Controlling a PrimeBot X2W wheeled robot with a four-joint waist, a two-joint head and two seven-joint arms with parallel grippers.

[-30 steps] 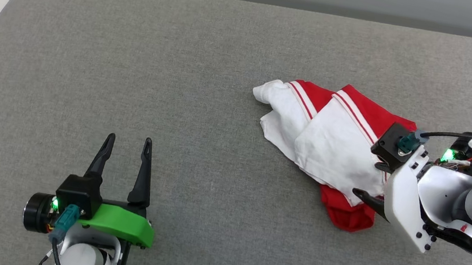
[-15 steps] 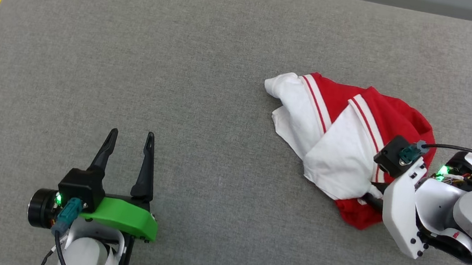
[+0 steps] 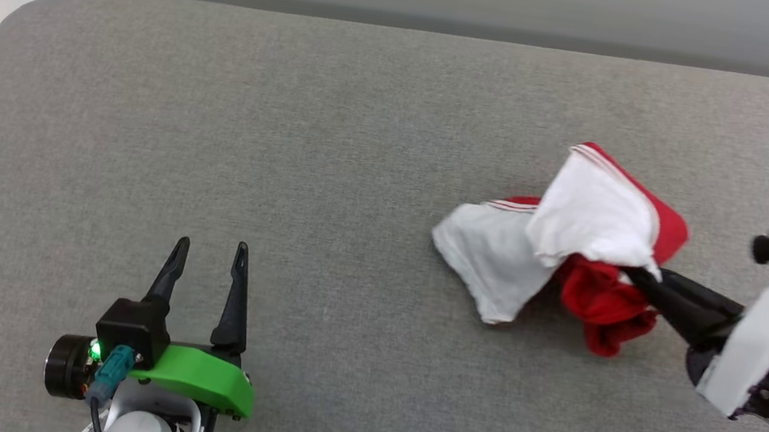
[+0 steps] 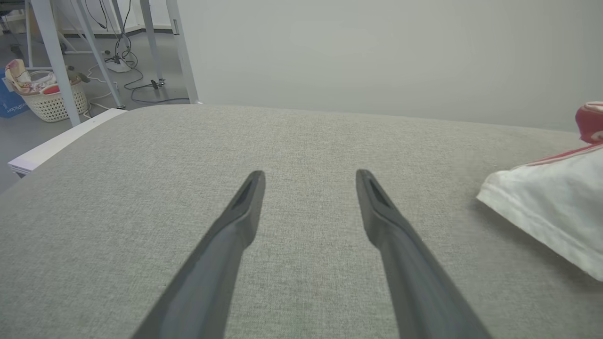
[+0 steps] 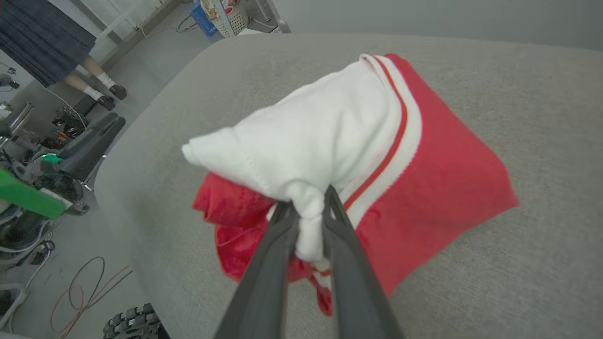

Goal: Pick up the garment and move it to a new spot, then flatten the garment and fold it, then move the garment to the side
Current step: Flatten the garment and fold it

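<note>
- Hovering at the near left of the grey padded surface (image 3: 336, 129), the left gripper (image 3: 211, 244) is seen with its jaws spread wide and nothing between them.
- In the left wrist view, the left gripper (image 4: 309, 174) is shown over bare padding. A white edge of the garment (image 4: 551, 212) lies on the surface well apart to the right, a contact the head view leaves less plain.
- Farther right, the right gripper (image 3: 630, 273) is clenched on the garment (image 3: 597, 213), which is bunched at the right of the surface, partly raised and partly lying.
- The grasp is made clear by the right wrist view: a knot of white cloth is pinched between the fingers of the right gripper (image 5: 308, 197), with the garment (image 5: 330, 122) draped beyond them. In the head view the fingertips are partly hidden by the fold.
- The pick-up is judged to be under way. The move to a new spot, the flattening, the folding and the setting aside are all left.
- Farthest off, a basket (image 4: 52, 96) is shown on the floor by the left wrist view, and a person's legs (image 5: 89, 77) by the right wrist view.
</note>
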